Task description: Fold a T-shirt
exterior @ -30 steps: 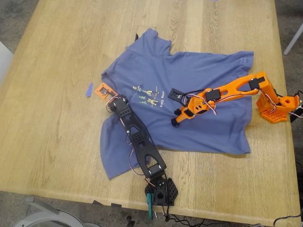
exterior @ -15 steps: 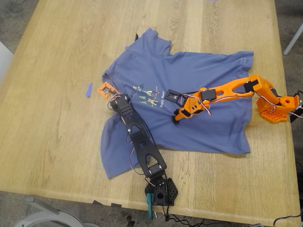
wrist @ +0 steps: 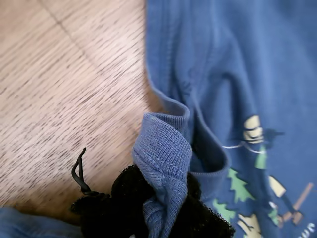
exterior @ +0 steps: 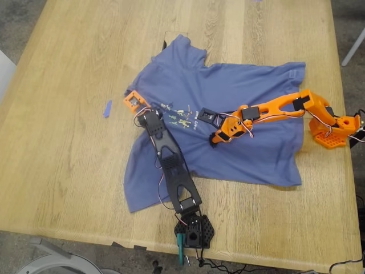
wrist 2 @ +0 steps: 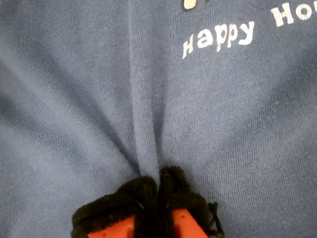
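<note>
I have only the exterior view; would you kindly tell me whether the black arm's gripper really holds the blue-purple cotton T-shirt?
Observer: Yes. The first wrist view shows my first gripper shut on the ribbed collar band of the T-shirt.
Operator: Thank you. And the orange arm?
Observer: My second gripper pinches a narrow ridge of cloth between its black padded fingers.
Operator: Whereabouts on the shirt?
Observer: Close to the pale "Happy" lettering of the print.

My second gripper pinches a raised ridge of the blue-purple T-shirt between its black padded fingertips, just below the pale "Happy" lettering.
</note>
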Controlling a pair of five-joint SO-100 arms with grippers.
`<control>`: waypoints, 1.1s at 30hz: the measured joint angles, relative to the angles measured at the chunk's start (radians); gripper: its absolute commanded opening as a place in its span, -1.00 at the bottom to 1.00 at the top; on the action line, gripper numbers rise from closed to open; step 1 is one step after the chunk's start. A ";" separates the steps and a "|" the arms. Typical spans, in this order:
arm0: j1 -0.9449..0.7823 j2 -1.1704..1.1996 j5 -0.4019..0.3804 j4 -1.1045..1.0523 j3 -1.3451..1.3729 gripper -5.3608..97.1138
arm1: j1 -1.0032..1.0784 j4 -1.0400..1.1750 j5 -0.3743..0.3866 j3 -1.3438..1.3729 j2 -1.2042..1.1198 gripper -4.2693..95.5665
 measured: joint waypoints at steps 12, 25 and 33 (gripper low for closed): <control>0.012 0.032 0.000 0.037 0.000 -0.90 | 0.040 0.118 0.009 -0.187 -0.006 -0.91; 0.089 0.100 0.000 0.046 0.000 -0.90 | 0.081 0.163 0.023 -0.360 -0.008 -0.92; 0.193 0.186 0.000 0.046 0.000 -0.90 | 0.166 0.075 0.014 -0.387 -0.008 -0.92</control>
